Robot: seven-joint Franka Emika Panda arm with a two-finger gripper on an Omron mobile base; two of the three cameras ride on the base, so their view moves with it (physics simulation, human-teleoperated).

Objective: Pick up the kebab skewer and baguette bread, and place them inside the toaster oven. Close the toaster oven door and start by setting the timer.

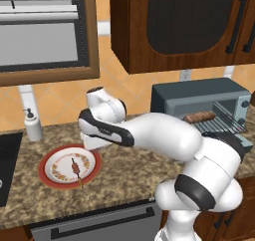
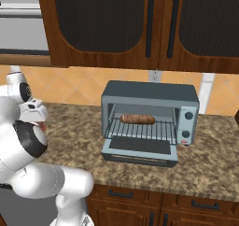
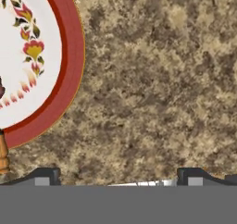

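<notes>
Left base view: the white arm reaches leftward across the speckled brown granite tabletop (image 1: pixel 124 173), its hand hanging just above the right edge of a red-rimmed plate (image 1: pixel 50 158). The kebab skewer (image 1: pixel 76 168), a thin stick with dark meat chunks, lies near the middle of that plate. A white soap dispenser (image 1: pixel 33 125) stands behind the plate by the wall, and a dark sink edge shows at the far left.

The toaster oven (image 2: pixel 149 96) sits at the back of the tabletop, well apart from the plate, to the right. Its toaster oven door (image 2: pixel 140 150) is dropped fully open and lies flat in front of it. The baguette bread (image 2: pixel 137 119) rests lengthwise on the wire rack (image 2: pixel 144 129) inside the oven; two knobs and a red mark show on the right strip. Dark wooden cabinets hang above.

Hand view: the pincer (image 3: pixel 118 177) is released, its two dark tips spread wide with bare tabletop between them and nothing grasped. The plate rim curves through the upper left, and the wooden end of the skewer shows at the left edge, beside the left tip
</notes>
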